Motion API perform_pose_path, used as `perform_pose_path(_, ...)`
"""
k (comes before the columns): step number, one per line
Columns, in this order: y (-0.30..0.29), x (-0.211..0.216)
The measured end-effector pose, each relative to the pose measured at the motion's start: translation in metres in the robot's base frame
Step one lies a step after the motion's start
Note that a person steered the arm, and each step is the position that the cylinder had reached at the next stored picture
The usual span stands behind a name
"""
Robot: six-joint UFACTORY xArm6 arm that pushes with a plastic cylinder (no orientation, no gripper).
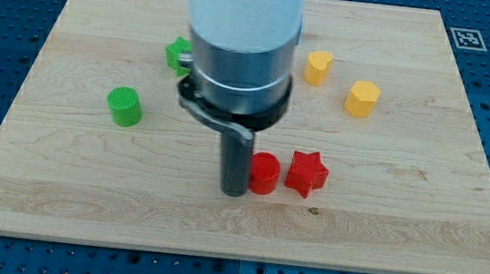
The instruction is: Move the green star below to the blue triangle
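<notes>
The green star [177, 54] lies near the view's top left of the wooden board [58, 181], partly hidden behind the arm's grey body [240, 54]. No blue triangle shows; the arm may hide it. My tip [234, 191] rests on the board at the view's lower middle, far below and to the right of the green star. It sits right beside the left side of a red cylinder [265, 173].
A red star [307, 174] lies just right of the red cylinder. A green cylinder [124, 106] stands at the view's left. A yellow heart-like block [318, 66] and a yellow hexagon block [363, 98] lie at the view's upper right.
</notes>
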State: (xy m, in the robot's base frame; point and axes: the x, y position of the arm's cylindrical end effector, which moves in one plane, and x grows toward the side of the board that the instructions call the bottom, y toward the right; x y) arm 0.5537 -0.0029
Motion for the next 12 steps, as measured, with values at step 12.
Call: perform_pose_path(12,0.017,-0.158)
